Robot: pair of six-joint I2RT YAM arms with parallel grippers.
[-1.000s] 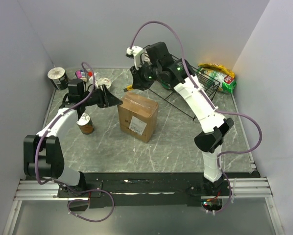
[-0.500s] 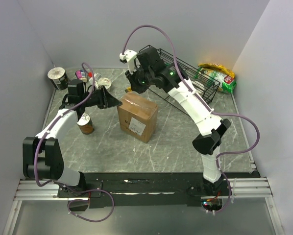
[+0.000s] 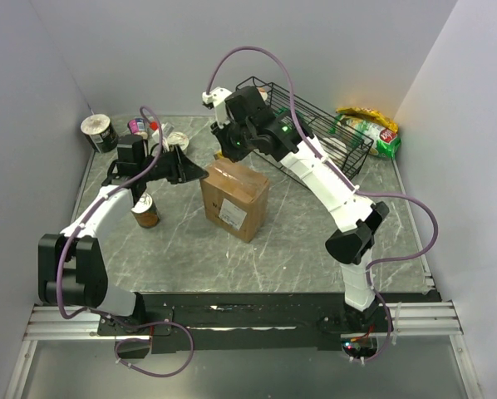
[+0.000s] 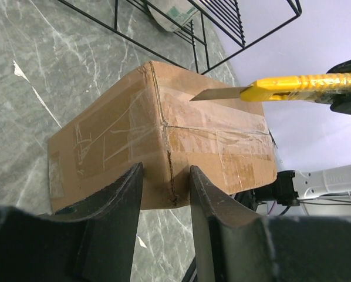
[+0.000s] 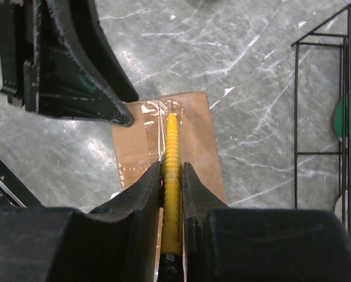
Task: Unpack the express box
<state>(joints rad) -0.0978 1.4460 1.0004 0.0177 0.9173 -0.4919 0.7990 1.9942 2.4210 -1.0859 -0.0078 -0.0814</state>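
The express box (image 3: 236, 199), a brown taped carton with a white label (image 3: 232, 214), stands mid-table. My left gripper (image 3: 197, 171) is at its upper left corner. In the left wrist view the fingers (image 4: 114, 217) stand narrowly apart around the box's corner edge (image 4: 169, 158), closed on it. My right gripper (image 3: 229, 152) hovers over the box's far end, shut on a yellow utility knife (image 5: 172, 147). The blade (image 4: 216, 93) points at the taped top of the box (image 5: 199, 153) along the seam. I cannot tell whether it touches.
A black wire basket (image 3: 315, 133) stands behind and right of the box. A can (image 3: 145, 212) sits left of it under the left arm. Cups (image 3: 99, 131) and small items are at the back left. Snack bags (image 3: 369, 129) lie at the back right.
The right arm has shifted only slightly, keeping the knife over the box's taped top. The left gripper and the box have stayed put.
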